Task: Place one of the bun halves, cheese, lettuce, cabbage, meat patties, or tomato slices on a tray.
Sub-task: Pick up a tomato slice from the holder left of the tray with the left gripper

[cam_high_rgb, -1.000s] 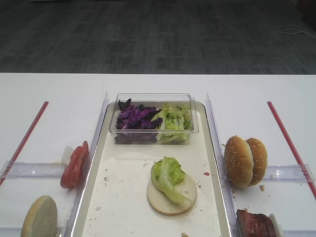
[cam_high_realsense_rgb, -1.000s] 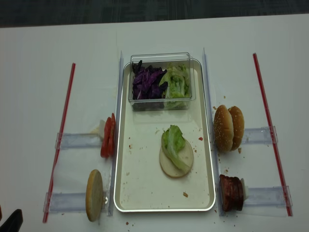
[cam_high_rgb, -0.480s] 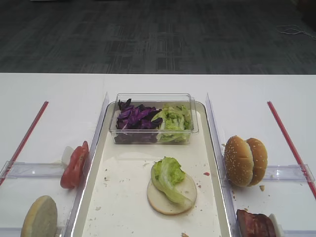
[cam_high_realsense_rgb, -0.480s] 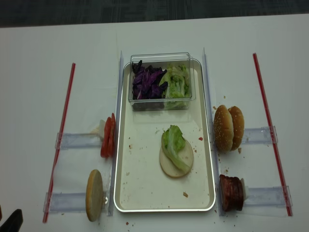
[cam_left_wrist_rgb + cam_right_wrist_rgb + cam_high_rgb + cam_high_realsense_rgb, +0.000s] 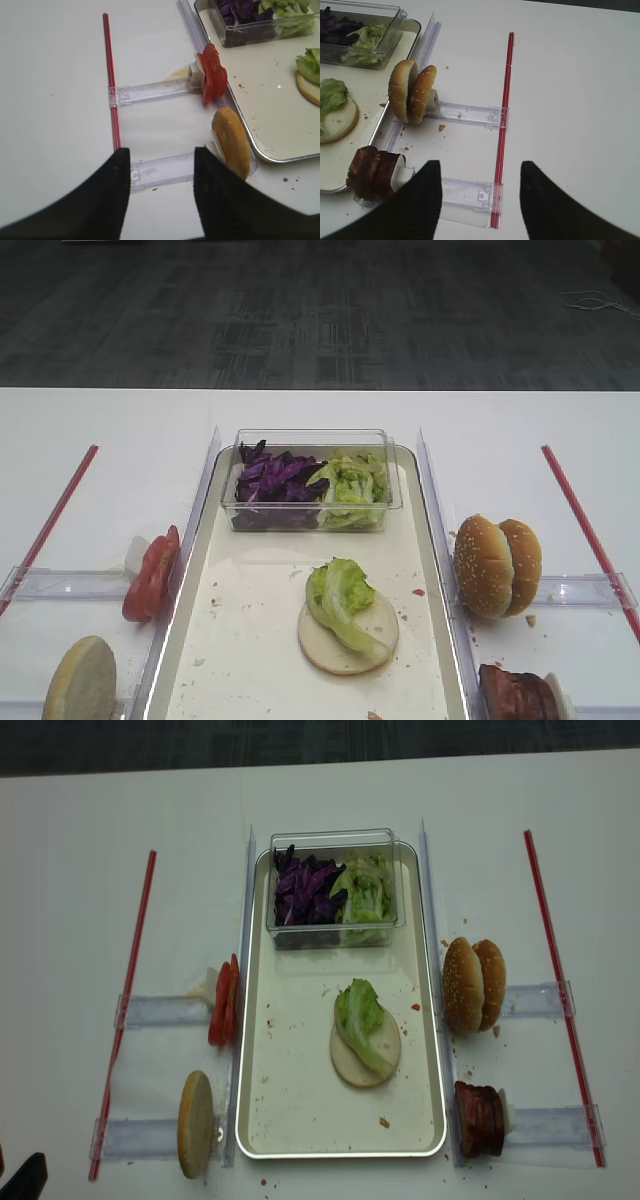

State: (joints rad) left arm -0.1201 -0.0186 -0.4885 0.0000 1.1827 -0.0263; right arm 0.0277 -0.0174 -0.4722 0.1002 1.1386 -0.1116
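White table (image 5: pixel 80 840) under both arms, dark carpet beyond its far edge; both my arms hang back at the near edge, nothing held.

Left side: my left gripper (image 5: pixel 161 195) is parted to a middling gap, empty, back from the near clear rack (image 5: pixel 160 167). Tomato slices (image 5: pixel 212 74) stand on edge at the tray's left rim; a bun half (image 5: pixel 231 141) stands upright in the rack near the tray's near-left corner. Risk: jaws closing off-centre would tip the standing half or shove it against the rim (a slippery, thin edge to pinch).

Centre: the tray (image 5: pixel 290 1120) carries a flat bun half (image 5: pixel 365 1055) with lettuce (image 5: pixel 358 1012) draped over it, towards the near-right part. The clear box (image 5: pixel 335 885) at the far end holds cabbage (image 5: pixel 305 890) and more lettuce. Risk: a piece dropped from too high could land askew, slide the leaf off, or knock the base.

Right side: sesame bun halves (image 5: pixel 412 91) stand together just outside the right rim; meat patties (image 5: pixel 372 170) are stacked on edge near the near-right corner. My right gripper (image 5: pixel 480 197) is about half open, empty. Risk: grabbing two patties at once, or dragging the rack along.
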